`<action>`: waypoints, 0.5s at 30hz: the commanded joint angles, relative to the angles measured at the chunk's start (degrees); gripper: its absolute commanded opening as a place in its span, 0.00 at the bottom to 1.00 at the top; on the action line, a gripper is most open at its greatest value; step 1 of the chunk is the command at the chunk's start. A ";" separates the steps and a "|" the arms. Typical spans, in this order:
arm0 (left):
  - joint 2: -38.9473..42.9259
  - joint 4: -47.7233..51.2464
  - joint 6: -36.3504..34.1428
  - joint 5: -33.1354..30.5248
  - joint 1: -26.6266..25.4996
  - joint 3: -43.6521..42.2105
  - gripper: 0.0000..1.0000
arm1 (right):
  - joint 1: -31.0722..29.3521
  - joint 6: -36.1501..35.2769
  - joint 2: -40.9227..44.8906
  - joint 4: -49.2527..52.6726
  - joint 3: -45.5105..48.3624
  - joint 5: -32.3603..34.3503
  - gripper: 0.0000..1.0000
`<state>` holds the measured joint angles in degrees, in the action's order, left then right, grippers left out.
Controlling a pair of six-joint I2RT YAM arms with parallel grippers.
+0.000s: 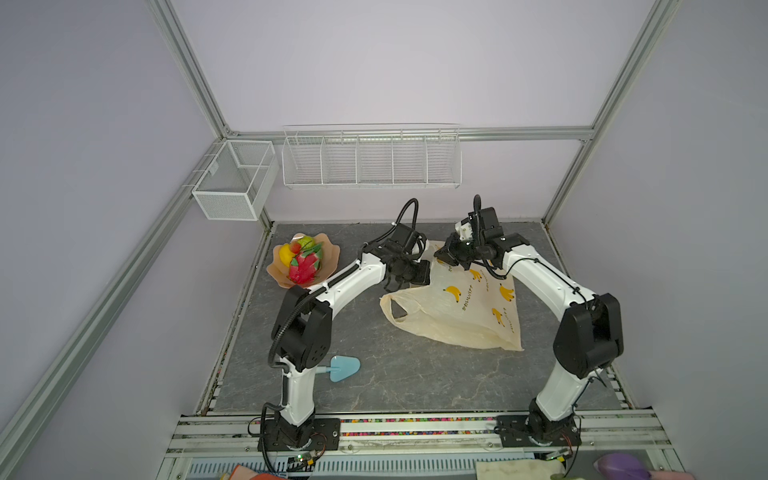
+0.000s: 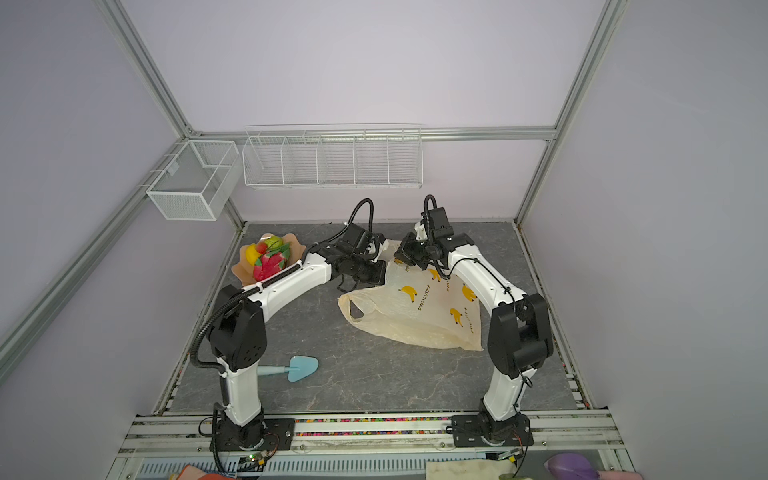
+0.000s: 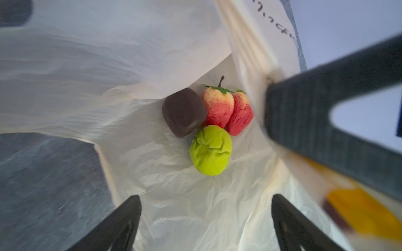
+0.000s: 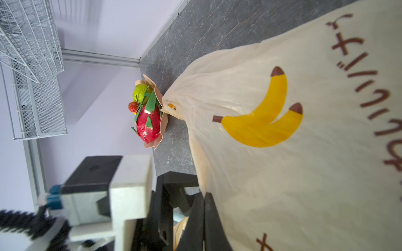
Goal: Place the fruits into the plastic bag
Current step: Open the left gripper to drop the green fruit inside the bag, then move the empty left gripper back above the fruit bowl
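The plastic bag (image 1: 457, 309) (image 2: 415, 316), cream with yellow banana prints, lies mid-table with its mouth toward the back left. My right gripper (image 1: 446, 255) (image 4: 204, 193) is shut on the bag's (image 4: 282, 173) upper edge and holds the mouth up. Reaching into that mouth, my left gripper (image 1: 409, 276) (image 3: 206, 196) is open and holds nothing. Inside the bag (image 3: 174, 195) lie a dark brown fruit (image 3: 183, 112), two strawberries (image 3: 218, 106) and a green fruit (image 3: 210, 150). More fruits, among them a red dragon fruit (image 1: 305, 266) (image 4: 149, 126), stay piled at the back left.
The piled fruits rest in a peach scalloped dish (image 1: 278, 274) right beside my left forearm. A light blue scoop (image 1: 343, 368) lies near the left arm's base. Two white wire baskets (image 1: 237, 178) (image 1: 370, 158) hang, one on the back wall and one on the left wall.
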<state>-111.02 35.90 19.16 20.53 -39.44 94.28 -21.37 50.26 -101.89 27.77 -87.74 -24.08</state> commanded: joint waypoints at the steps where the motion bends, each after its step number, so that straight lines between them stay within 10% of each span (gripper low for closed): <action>1: 2.13 5.79 -3.54 -5.04 1.48 -1.71 0.92 | 0.23 -1.30 2.08 1.85 0.64 1.38 0.07; 15: 12.94 12.18 -6.50 -10.77 11.82 -3.35 0.91 | 0.44 -2.07 2.04 2.47 -0.23 1.75 0.07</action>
<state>-101.45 45.43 14.57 11.51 -29.93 90.89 -21.34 49.04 -101.89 29.12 -87.74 -22.72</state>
